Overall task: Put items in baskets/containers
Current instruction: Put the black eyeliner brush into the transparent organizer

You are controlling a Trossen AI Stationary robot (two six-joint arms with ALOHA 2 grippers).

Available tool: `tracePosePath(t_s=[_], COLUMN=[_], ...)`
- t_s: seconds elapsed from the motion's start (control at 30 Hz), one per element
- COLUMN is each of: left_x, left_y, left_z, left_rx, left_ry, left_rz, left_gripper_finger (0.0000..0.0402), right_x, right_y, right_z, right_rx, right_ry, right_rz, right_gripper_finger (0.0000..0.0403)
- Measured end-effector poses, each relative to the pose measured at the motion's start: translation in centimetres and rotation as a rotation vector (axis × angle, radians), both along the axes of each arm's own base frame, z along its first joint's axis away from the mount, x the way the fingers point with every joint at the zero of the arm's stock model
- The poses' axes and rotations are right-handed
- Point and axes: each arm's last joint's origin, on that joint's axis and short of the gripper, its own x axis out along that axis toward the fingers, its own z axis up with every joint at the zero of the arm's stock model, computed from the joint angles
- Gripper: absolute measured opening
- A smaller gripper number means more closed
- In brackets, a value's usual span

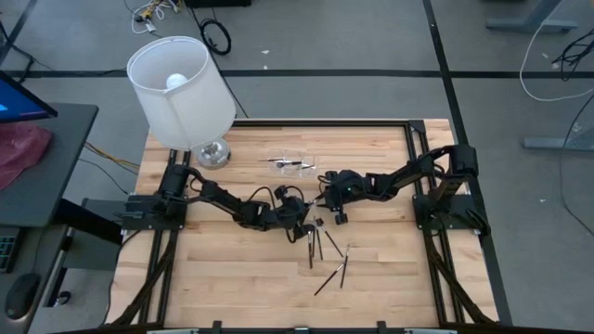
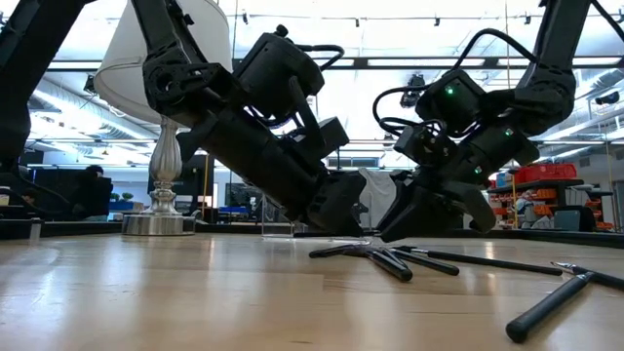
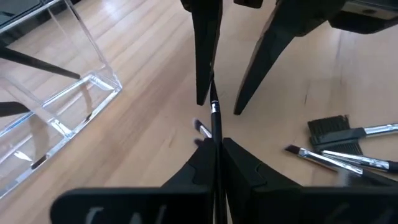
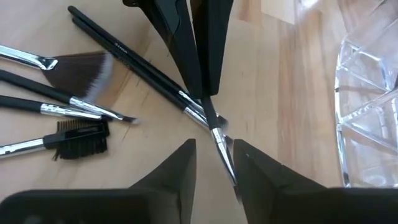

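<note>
Brush handle hidden between fingers

White-shaded lamp at table's far left corner; monitor beside table.

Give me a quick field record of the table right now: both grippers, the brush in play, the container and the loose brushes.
left gripper: shut on a thin brush, mid-table
right gripper: open, fingers either side of the same brush's tip, facing the left gripper
held brush: slender, pinched between the left fingers, pointing toward the right gripper
clear container: far side of the table beside the lamp, a few brushes already inside
loose brushes: scattered on the wood just in front of the grippers
</note>
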Motion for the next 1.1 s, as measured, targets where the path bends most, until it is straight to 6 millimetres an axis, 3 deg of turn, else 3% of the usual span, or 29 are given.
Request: tracePosePath(t_s=[0.5, 0.73, 1.1], left_x=[0.04, 0.04, 0.01], left_y=[-0.09, -0.06, -0.10], left_z=[-0.03, -0.04, 0.51], left_rx=[-0.003, 0.006, 0.021], left_ry=[0.015, 0.021, 0.013], left_rz=[-0.045, -0.052, -0.045], left_gripper_finger=[0.0020, 0.0027, 0.0077], right_x=[0.00, -0.04, -0.09], right_y=[0.10, 0.12, 0.06], right_z=[0.02, -0.02, -0.07], right_rx=[0.001, -0.009, -0.012], right_ry=[0.000, 0.007, 0.022], right_rz=[0.053, 0.064, 0.037], right_gripper_finger=[0.0023, 0.0016, 0.0014])
